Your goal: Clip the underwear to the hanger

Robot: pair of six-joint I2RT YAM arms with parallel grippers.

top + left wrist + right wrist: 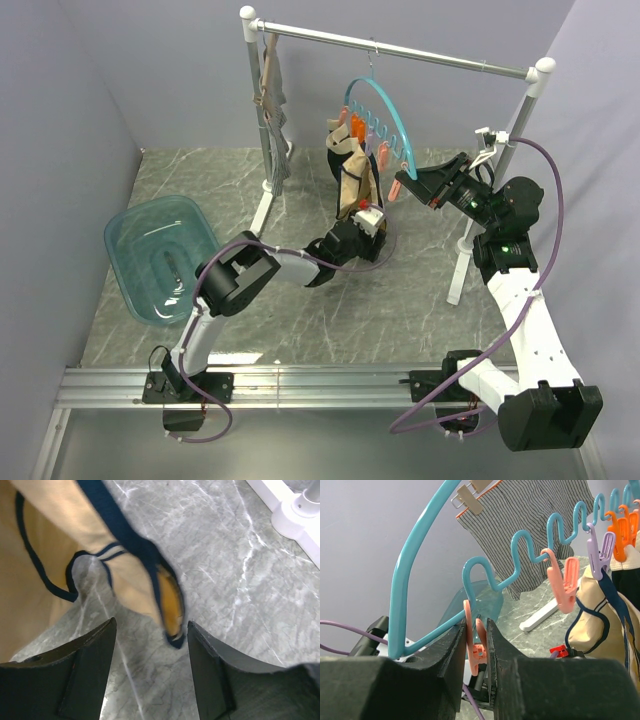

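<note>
underwear hangs from the hanger on the rail; basin lies far left.

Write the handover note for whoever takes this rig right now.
Left gripper: open, under the underwear; a loose trimmed corner hangs between its jaws, ungripped.
Right gripper: shut on the pink end clip of the hanger.
Done: the underwear hangs from the hanger, held by at least a purple clip.
Left: probably lift the loose corner into the pinched end clip, then release both. Whether other clips already hold it is unclear.
</note>
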